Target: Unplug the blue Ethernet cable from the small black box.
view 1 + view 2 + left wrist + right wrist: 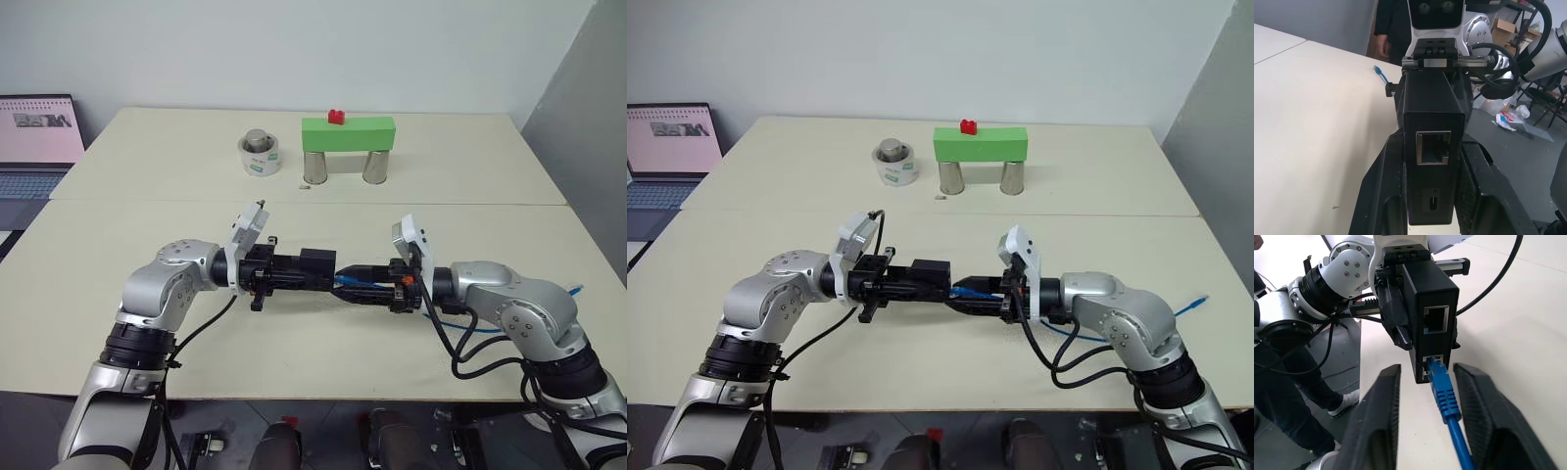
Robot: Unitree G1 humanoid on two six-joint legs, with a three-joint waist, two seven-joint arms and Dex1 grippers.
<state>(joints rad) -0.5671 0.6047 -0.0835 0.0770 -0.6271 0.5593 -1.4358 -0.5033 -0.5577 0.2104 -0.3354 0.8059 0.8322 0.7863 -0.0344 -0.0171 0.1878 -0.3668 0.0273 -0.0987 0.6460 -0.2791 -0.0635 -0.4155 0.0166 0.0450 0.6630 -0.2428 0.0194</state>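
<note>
Right wrist view shows the ribbed blue cable plugged into the matte rectangular box, between parted right end effector fingers; left end effector clamps the box above the smooth tabletop.

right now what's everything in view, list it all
small black box: 1, black, held above the table between the two arms
blue Ethernet cable: 1, blue, plug at the box's lower port, far end on the table at the right edge
green block: 1, green, lying across two cans at the back
metal cans: 2, silver, under the block
red piece: 1, red, on top of the block
tape roll: 1, white, left of the cans, a grey cylinder inside
laptop: 1, open, far left
table: 1, cream
person: 1, dark trousers, beside the table
left end effector: shut on the box
right end effector: fingers either side of the plug
</note>
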